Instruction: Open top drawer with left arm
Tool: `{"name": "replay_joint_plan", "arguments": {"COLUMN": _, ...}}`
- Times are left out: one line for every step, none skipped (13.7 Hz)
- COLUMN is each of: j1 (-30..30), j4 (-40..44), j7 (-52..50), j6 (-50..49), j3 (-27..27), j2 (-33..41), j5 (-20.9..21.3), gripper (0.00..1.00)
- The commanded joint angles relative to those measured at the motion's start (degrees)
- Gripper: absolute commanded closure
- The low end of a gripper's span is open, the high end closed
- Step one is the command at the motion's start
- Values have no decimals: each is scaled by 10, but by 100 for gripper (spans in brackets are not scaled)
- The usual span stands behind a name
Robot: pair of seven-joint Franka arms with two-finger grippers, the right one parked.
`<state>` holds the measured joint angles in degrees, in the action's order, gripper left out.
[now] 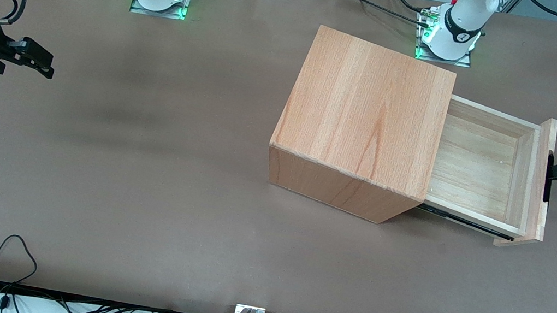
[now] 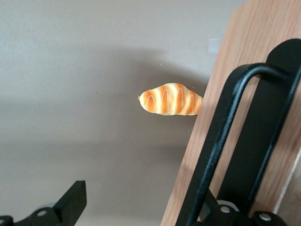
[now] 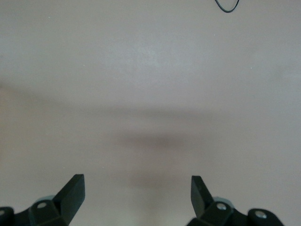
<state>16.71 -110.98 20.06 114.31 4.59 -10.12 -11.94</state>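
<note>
The top drawer (image 1: pixel 481 165) stands pulled well out of the beech cabinet (image 1: pixel 367 114), and its pale plank inside shows bare. Its front panel (image 1: pixel 543 163) faces the working arm's end of the table and carries the black handle (image 1: pixel 548 177). The left arm's gripper (image 1: pixel 554 174) is right at the handle, in front of the drawer. In the left wrist view the gripper (image 2: pixel 138 193) is open: one finger (image 2: pixel 73 202) stands clear over the table, and the other is hidden by the handle bar (image 2: pixel 225 117) against the panel (image 2: pixel 225 70).
A striped bread-shaped toy (image 2: pixel 171 100) lies on the table beside the drawer's front panel; it does not show in the front view. Cables (image 1: pixel 10 254) lie at the table edge nearest the camera. The arm's base (image 1: pixel 451 33) stands close to the cabinet.
</note>
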Motion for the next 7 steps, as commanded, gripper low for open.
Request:
{"name": "replay_joint_plan", "arguments": {"j1": 3, "j4": 14, "j7": -49, "j6": -36, "j3": 2, "j2": 12, "j5": 26, "gripper": 0}}
{"name": "replay_joint_plan", "arguments": {"j1": 2, "j4": 17, "j7": -64, "j6": -51, "j3": 2, "j2": 12, "j5": 27, "gripper": 0}}
{"name": "replay_joint_plan", "arguments": {"j1": 1, "j4": 23, "j7": -75, "j6": -61, "j3": 2, "j2": 12, "j5": 27, "gripper": 0}}
{"name": "replay_joint_plan", "arguments": {"j1": 1, "j4": 24, "j7": -85, "j6": -66, "j3": 2, "j2": 12, "j5": 27, "gripper": 0}}
{"name": "replay_joint_plan", "arguments": {"j1": 1, "j4": 25, "j7": -97, "j6": -66, "j3": 2, "j2": 13, "j5": 27, "gripper": 0}}
{"name": "replay_joint_plan", "arguments": {"j1": 1, "j4": 25, "j7": -102, "j6": -66, "j3": 2, "j2": 17, "j5": 27, "gripper": 0}}
{"name": "replay_joint_plan", "arguments": {"j1": 1, "j4": 25, "j7": -106, "j6": -67, "j3": 2, "j2": 19, "j5": 27, "gripper": 0}}
